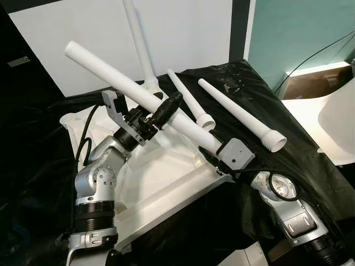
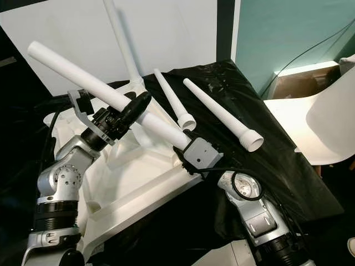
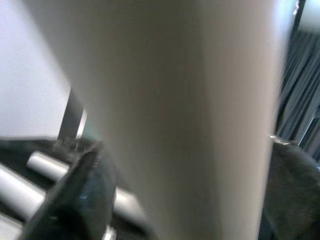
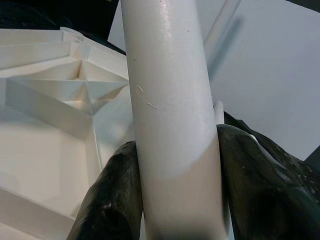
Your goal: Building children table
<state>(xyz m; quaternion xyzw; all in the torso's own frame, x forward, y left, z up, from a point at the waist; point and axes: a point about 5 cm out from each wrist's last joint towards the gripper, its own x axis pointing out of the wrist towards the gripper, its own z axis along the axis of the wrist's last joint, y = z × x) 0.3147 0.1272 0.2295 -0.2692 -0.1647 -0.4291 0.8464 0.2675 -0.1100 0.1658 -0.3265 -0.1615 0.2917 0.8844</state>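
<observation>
Right tool (image 4: 175,200): clamped on table leg (image 1: 138,94), lower end.
Left tool (image 1: 166,109): clamped mid-leg.
Underneath: upturned white tabletop (image 1: 161,172).

White table legs (image 1: 144,97), white tabletop (image 1: 161,172), black cloth (image 1: 288,160)

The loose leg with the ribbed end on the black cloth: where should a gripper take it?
Grip the loose leg mid-shaft, from above, fingers across its width. It lies flat on the black cloth, apart from the shorter leg; the shaft is smooth and slim, the ribbed end flares wider.
</observation>
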